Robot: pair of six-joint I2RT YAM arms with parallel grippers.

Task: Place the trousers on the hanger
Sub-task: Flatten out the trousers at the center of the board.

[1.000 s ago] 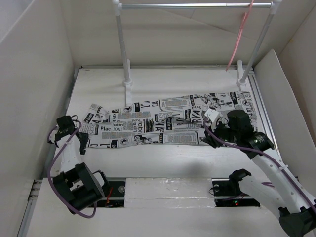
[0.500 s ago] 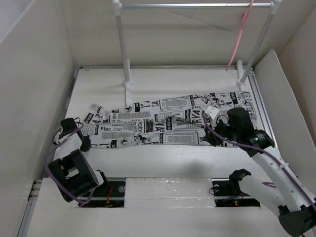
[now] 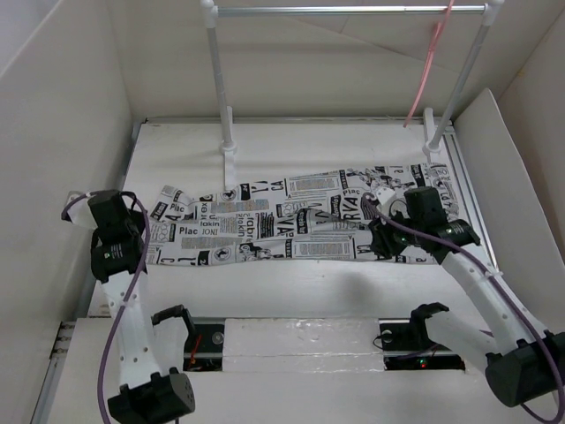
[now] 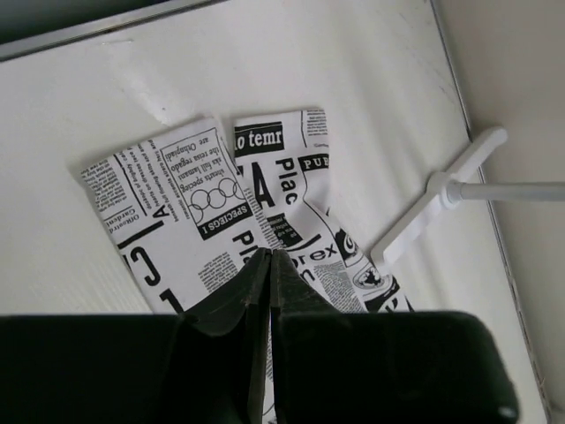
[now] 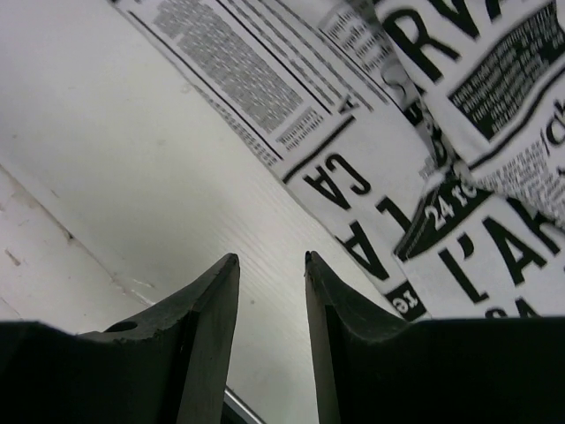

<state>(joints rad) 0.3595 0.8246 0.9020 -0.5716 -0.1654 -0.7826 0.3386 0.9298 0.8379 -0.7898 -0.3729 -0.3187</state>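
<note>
While the trousers point(image 3: 291, 221) are being borne flat by the table point(image 3: 291, 146), beside a foot of the rack point(image 3: 218, 79), the hanger point(image 3: 428, 66) is being carried on the rack's bar; the left gripper point(image 4: 269, 265) is being held closed and empty over the leg ends, the right gripper point(image 5: 272, 261) barely parted, empty.
</note>
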